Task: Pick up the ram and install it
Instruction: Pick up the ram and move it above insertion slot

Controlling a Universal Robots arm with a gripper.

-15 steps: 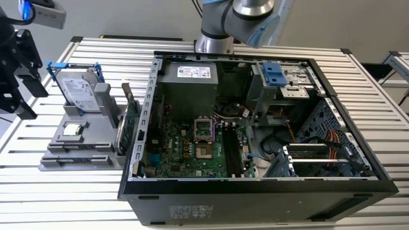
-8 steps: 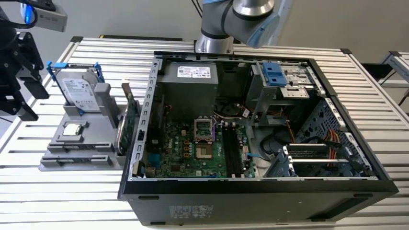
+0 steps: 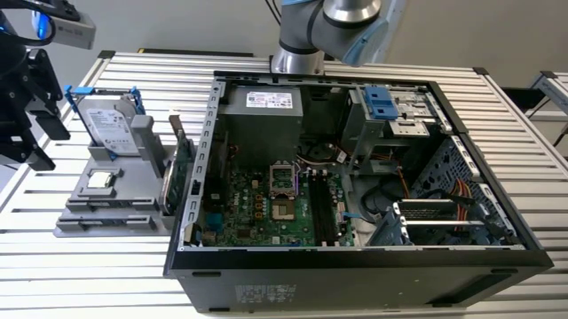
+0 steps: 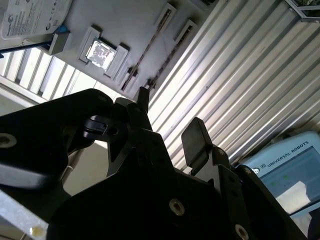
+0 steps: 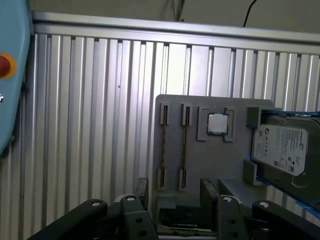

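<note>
So, where things stand: nothing is held by the end effector (image 5: 175, 192). Its two black fingers (image 5: 142, 189) are spread apart with only air between them, and that can be seen in both wrist views.

The ram (image 5: 163, 146) is parked on edge in a slot of the grey holder (image 5: 215, 162), next to a loose processor chip (image 5: 217, 123) and a hard drive (image 5: 280, 145). A second thin strip (image 5: 183, 146) is seated in the neighbouring slot; whether it's another stick can't be told for sure. The holder itself is set on the bench (image 3: 89, 266), between the open computer case (image 3: 355, 272) and the bench edge on the exterior view's left.

The bit that matters is that the ram is found ahead of the end effector and lower, clearly apart, with no contact made. Its long axis is laid crosswise to the line between the two fingers, so the broad faces are presented to them, and both strips fall inside the finger span as seen in the first wrist view. That lineup is judged pretty favourable.

Over on the motherboard (image 3: 257, 212), the long black memory slots (image 3: 324, 206) look unfilled, so the pickup and the install are both reckoned not yet done.
</note>
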